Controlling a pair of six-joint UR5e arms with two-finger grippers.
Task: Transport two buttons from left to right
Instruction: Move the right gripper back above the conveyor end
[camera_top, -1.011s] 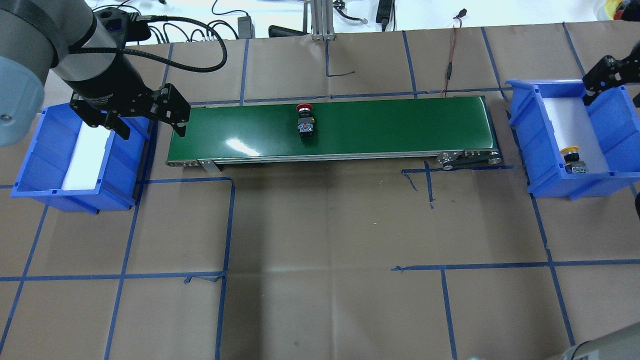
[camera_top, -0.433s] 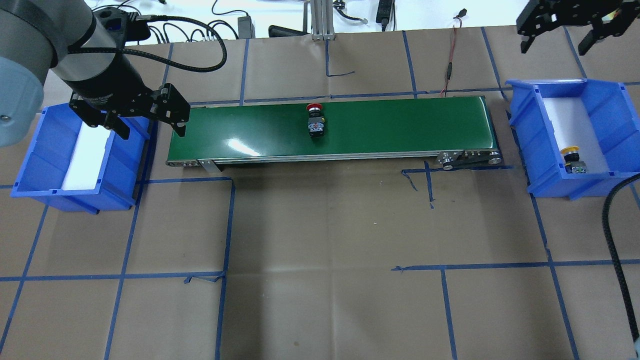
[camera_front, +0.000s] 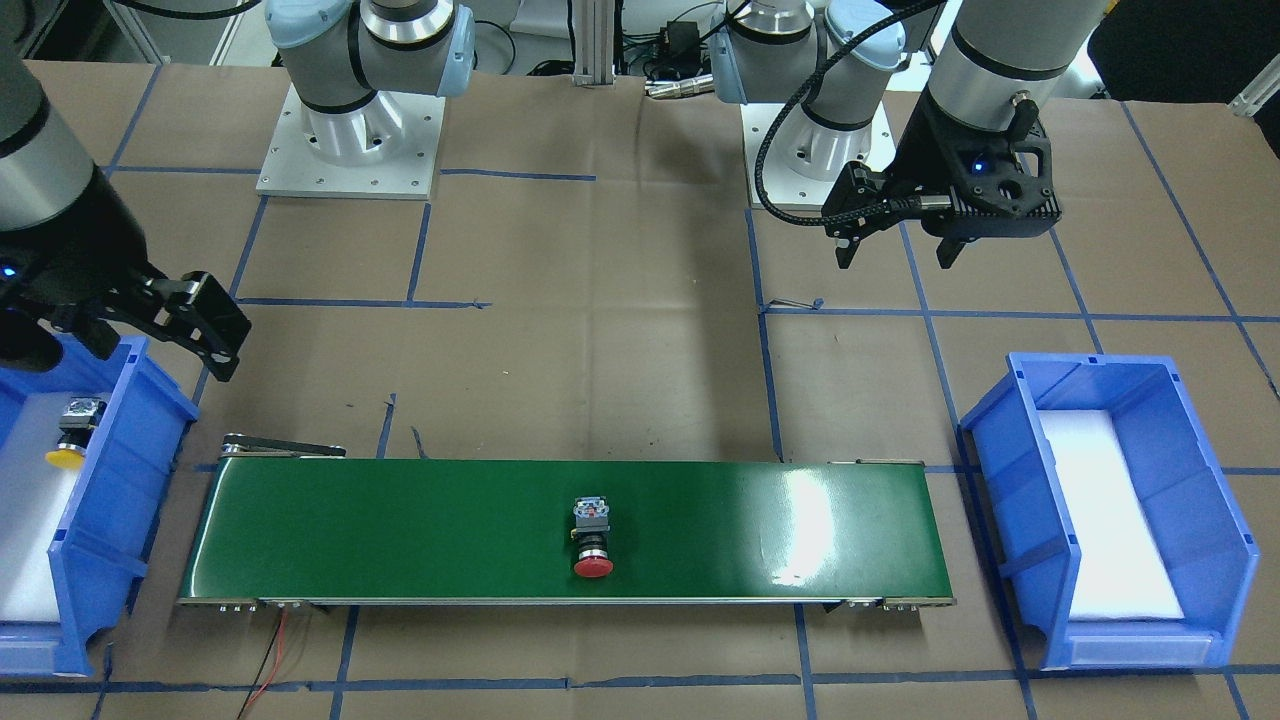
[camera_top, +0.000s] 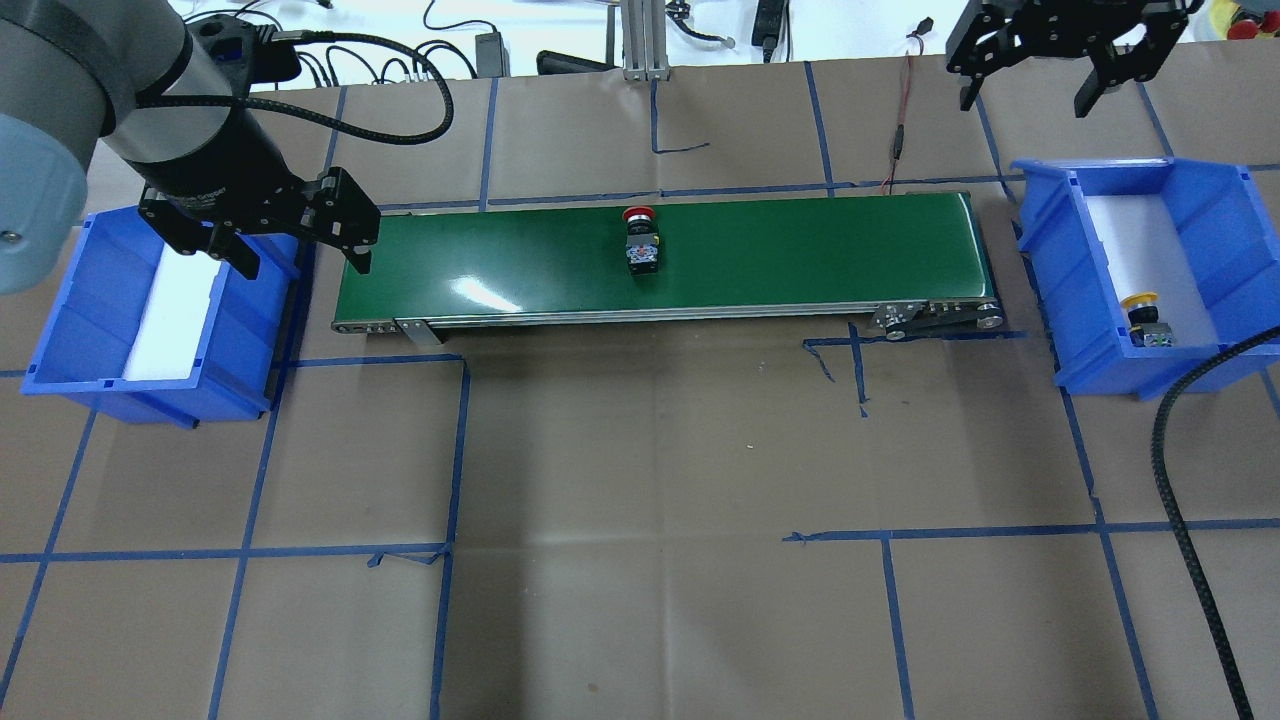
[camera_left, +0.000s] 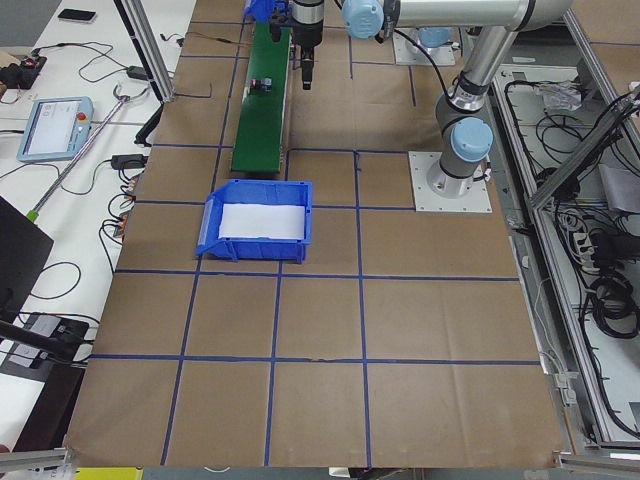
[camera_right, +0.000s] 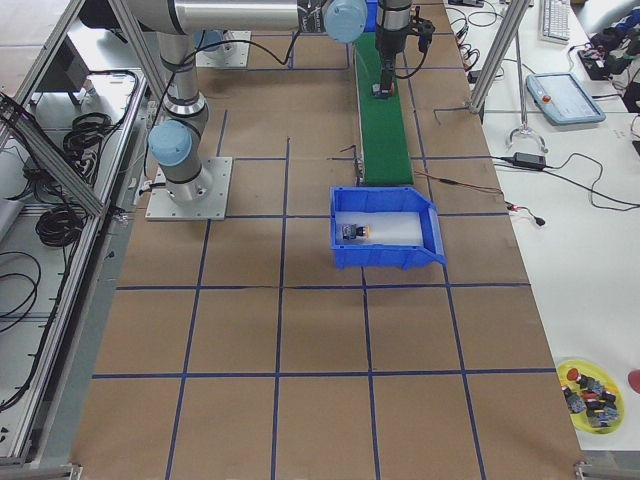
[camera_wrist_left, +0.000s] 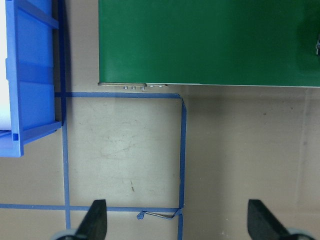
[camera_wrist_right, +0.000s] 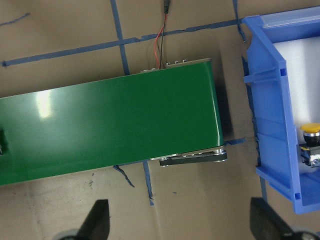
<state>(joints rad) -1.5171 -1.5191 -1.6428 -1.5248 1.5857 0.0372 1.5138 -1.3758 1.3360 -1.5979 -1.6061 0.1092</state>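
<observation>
The red-capped button (camera_top: 640, 240) lies on its side near the middle of the green conveyor belt (camera_top: 800, 250); it also shows in the front view (camera_front: 592, 540). The yellow-capped button (camera_top: 1145, 320) lies in the right blue bin (camera_top: 1045, 270), and shows in the right wrist view (camera_wrist_right: 312, 145). My left gripper (camera_top: 302, 262) is open and empty over the table just in front of the belt's left part. My right gripper (camera_top: 1027, 100) is open and empty, high beyond the belt's right end.
The left bin holds only a white liner. A thin red wire (camera_top: 900, 130) runs from the belt's far right corner. My right arm's black cable (camera_top: 1170, 460) hangs over the table's right side. Blue tape lines grid the brown table.
The red-capped button has ridden rightward along the belt. My right gripper has left the right bin and swung to the far side, then leftward. My left arm has not moved.
</observation>
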